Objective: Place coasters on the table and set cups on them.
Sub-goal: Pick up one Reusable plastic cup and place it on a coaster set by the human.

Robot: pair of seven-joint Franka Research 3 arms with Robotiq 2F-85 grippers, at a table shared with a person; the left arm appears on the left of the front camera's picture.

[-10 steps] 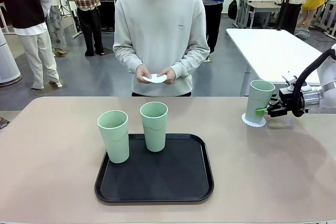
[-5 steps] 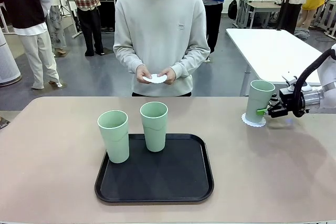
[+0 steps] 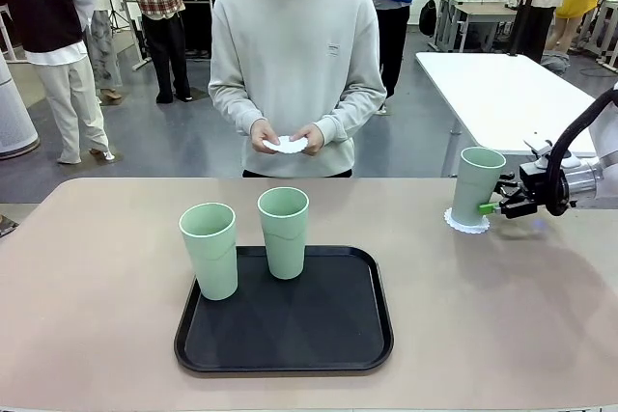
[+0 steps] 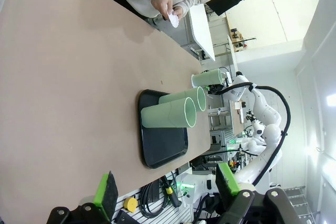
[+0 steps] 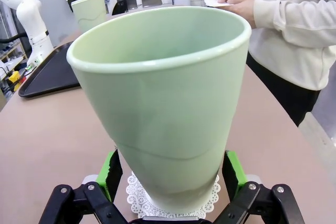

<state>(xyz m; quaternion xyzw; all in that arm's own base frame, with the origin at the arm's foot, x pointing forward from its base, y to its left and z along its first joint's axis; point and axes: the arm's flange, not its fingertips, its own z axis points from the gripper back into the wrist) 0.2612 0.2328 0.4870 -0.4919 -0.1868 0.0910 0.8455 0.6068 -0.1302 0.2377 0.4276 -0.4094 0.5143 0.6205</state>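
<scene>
One mint-green cup [image 3: 478,183] stands upright on a white scalloped coaster [image 3: 465,223] at the table's [image 3: 97,267] far right. My right gripper [image 3: 495,207] is open just to the right of it. In the right wrist view that cup [image 5: 163,98] on its coaster [image 5: 137,195] stands between the spread green pads [image 5: 111,170] of my right gripper [image 5: 172,174]. Two more cups [image 3: 210,250] [image 3: 284,233] stand on the black tray [image 3: 319,335]. The person's hands hold another coaster [image 3: 285,145]. My left gripper [image 4: 167,186] is open, high above the table with nothing in it.
The black tray sits at the table's middle front. The person stands at the far edge behind it. A white table [image 3: 502,84] lies beyond the right side. The left part of the tabletop is bare.
My right gripper has drawn back a little to the right, away from the cup on the coaster. The cups, tray and person's hands have not moved.
</scene>
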